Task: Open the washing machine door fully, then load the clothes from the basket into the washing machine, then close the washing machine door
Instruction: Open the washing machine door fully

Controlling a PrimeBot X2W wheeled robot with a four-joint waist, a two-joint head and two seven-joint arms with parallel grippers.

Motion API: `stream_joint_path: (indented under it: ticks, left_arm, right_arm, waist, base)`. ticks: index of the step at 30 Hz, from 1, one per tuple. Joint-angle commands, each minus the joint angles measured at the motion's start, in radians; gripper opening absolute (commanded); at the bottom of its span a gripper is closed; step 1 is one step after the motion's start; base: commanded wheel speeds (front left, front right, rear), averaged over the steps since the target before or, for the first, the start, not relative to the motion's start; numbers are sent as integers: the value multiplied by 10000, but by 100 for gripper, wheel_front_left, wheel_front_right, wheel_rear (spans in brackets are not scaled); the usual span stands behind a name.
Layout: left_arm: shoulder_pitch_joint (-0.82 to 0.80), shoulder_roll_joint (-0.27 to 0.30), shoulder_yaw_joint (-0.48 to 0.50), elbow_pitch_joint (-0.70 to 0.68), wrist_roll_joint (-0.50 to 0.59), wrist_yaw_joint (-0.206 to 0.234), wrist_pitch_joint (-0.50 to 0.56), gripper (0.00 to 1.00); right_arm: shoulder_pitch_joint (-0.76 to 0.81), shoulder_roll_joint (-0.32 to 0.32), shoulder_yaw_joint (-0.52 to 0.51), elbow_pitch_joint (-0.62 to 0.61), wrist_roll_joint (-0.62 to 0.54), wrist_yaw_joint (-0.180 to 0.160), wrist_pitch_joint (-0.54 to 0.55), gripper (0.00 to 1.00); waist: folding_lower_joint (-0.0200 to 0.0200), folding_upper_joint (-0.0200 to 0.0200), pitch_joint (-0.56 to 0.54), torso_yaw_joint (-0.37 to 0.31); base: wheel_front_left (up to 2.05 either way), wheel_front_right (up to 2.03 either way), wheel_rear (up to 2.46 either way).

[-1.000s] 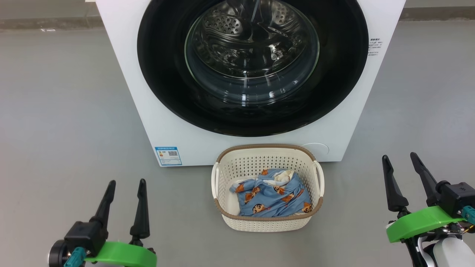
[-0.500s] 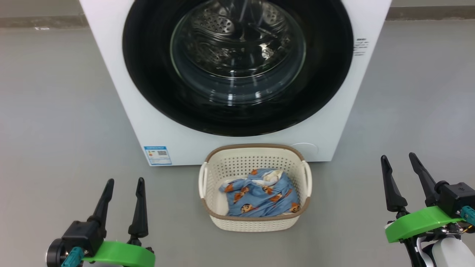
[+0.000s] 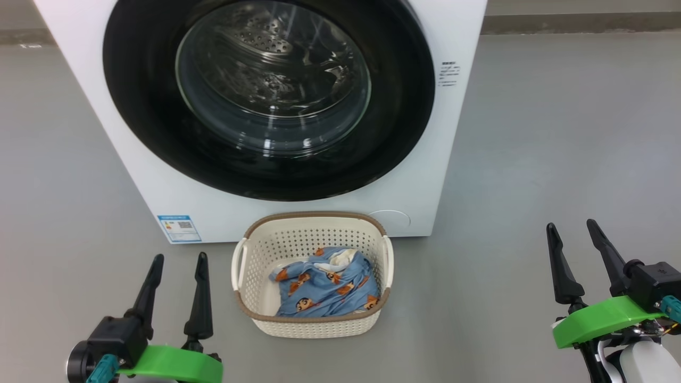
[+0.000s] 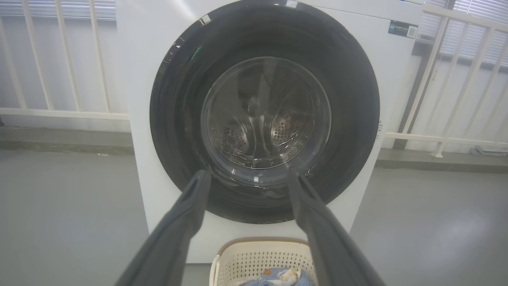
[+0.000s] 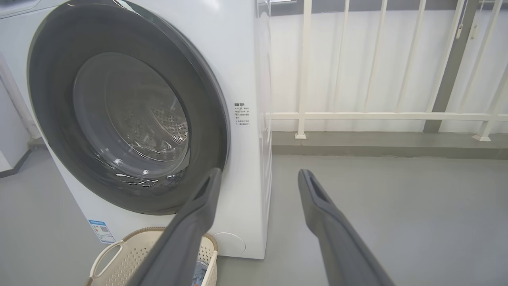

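Head view: washing machine door (image 3: 271, 90) was shut on the washing machine (image 3: 415, 197), upper left; clothes (image 3: 324, 290) lay in the basket (image 3: 314, 324), lower centre; left hand (image 3: 180, 258) and right hand (image 3: 571, 224) were open, empty, at the bottom corners. Left wrist view: door shut, centre. Right wrist view: door sat flush, left. Nothing done yet, all steps left

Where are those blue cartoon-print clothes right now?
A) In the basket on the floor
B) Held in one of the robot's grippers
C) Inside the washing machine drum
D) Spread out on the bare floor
A: the clothes lie in the basket in front of the washing machine, whose door is closed, and the left gripper and right gripper are open and empty.
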Motion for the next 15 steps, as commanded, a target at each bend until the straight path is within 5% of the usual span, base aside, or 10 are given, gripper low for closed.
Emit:
stream_joint_path:
  ticks: [1, 15]
  left_arm:
    - [-286, 122, 311, -269, -124, -45, -65, 100]
    - [-237, 122, 294, -292, -133, -49, -65, 100]
  right_arm:
    - [-348, -148, 230, -210, 148, 46, -122, 100]
    - [-303, -156, 242, -211, 231, 46, -122, 100]
  waist:
    - [0, 0, -1, -3]
    - [0, 0, -18, -83]
  base:
    - [53, 53, -106]
    - [11, 11, -22]
